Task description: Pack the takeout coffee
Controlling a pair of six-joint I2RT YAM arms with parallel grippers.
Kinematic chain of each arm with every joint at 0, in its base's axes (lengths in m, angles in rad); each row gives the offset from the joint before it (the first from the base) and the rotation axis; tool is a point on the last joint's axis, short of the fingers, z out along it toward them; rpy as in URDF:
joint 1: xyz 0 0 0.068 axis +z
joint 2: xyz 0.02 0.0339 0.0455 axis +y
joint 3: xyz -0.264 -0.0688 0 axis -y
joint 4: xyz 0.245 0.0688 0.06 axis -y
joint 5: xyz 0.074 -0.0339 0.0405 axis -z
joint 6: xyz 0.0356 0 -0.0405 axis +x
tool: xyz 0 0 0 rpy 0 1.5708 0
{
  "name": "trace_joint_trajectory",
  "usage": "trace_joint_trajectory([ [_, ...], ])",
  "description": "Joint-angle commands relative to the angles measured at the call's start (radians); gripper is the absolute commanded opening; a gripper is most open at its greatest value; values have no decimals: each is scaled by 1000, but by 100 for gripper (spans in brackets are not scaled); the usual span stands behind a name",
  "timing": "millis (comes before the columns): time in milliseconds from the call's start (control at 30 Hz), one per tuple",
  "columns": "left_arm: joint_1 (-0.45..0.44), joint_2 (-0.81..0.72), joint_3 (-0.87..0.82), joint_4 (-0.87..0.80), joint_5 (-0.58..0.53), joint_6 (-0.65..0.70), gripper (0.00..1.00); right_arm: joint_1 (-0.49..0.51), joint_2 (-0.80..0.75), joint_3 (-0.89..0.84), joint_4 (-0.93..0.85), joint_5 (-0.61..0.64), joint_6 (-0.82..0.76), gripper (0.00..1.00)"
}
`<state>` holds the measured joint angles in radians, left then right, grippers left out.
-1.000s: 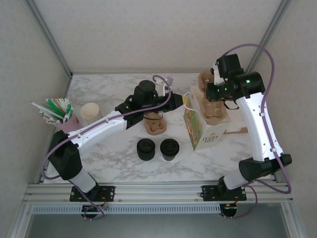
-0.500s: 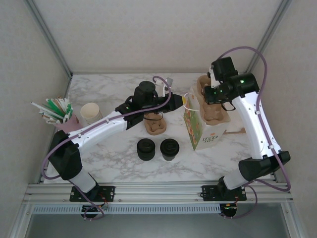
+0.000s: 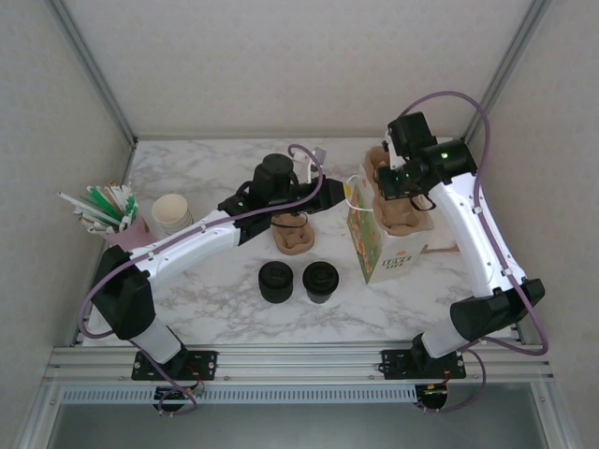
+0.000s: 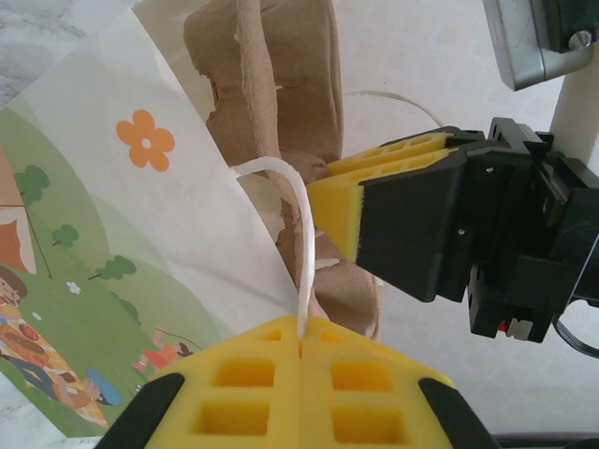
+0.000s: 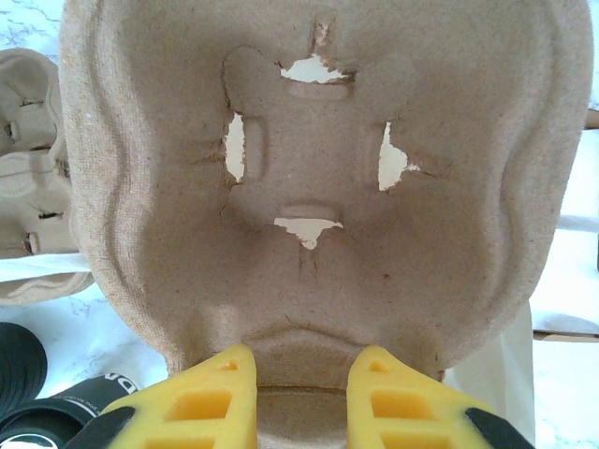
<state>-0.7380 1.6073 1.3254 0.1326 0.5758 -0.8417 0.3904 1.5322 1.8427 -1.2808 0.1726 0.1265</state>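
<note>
The left gripper (image 4: 301,351) is closed on the white string handle (image 4: 298,243) of the printed paper bag (image 3: 379,245), pinching the loop between its yellow pads. The bag stands on the marble counter (image 3: 215,304) right of centre.

The right gripper (image 5: 299,369) grips the raised middle of a moulded-pulp cup carrier (image 5: 318,187), one finger on each side of the bridge between its two wells. The left wrist view shows the carrier at the bag's open mouth.

The takeout coffee (image 3: 320,281) stands upright on the counter towards the near edge, about midway along it. It is near the bag's left side, and neither gripper touches it. A stack of black lids (image 3: 276,281) sits just beside it on the left.

Another cup carrier (image 3: 293,236) rests on the counter beyond the coffee, under the left arm. Cream-rimmed cups (image 3: 171,213) and a holder of straws (image 3: 105,206) stand by the left edge.
</note>
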Motion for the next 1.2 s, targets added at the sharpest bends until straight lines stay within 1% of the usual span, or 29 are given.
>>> trace_joint_trajectory([
  [0,7,-9,-9,30,-10,-12,0,-14,18,-3,20,28,16,17],
  [233,12,-17,-16,29,-11,-11,0,-63,20,0,17,33,8,17],
  [600,25,-29,-34,22,-17,-12,0,-80,13,5,17,45,-1,17],
  [1167,48,-48,-49,-5,-28,-1,0,-123,-4,12,17,26,-5,17],
])
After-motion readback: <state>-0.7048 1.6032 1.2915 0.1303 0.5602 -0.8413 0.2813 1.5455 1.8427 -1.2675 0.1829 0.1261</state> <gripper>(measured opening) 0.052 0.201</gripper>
